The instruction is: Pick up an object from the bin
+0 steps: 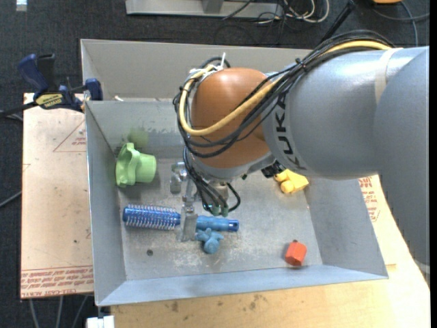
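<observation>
My gripper (187, 232) hangs low in the middle of the bin, its metal fingers reaching down to the floor by two blue things. A blue round hairbrush (151, 217) lies across at the fingertips, its bristled head to their left and its handle to their right. A light blue plastic toy with stubby arms (214, 232) lies just right of them, touching or nearly touching the fingers. Whether either is between the fingers I cannot make out.
A green plastic cup-like piece (134, 165) lies at the left wall. A yellow piece (291, 181) sits at the right, partly under the arm. An orange-red block (295, 253) rests near the front right corner. The orange cover and cables hide the back middle of the bin.
</observation>
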`<act>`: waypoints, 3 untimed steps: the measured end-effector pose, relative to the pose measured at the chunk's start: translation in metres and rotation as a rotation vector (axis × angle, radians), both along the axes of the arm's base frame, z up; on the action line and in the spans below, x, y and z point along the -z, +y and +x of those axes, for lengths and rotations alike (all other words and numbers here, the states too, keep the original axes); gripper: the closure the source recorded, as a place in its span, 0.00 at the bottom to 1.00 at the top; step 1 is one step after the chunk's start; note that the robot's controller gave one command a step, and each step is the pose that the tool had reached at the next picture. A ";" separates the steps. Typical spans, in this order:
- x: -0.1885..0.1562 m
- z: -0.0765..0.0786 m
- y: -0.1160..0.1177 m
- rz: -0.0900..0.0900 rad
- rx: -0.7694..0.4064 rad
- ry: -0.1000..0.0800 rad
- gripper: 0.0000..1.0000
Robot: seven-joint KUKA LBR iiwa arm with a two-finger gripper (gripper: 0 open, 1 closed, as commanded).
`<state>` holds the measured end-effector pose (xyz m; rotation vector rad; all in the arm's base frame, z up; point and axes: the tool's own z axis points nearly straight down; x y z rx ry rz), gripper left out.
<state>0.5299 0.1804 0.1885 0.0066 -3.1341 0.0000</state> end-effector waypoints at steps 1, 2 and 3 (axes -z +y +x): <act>0.123 0.038 0.002 -0.001 0.128 -0.002 0.00; 0.119 -0.032 0.032 0.000 0.102 -0.001 0.00; 0.120 -0.028 0.029 0.000 0.111 -0.006 1.00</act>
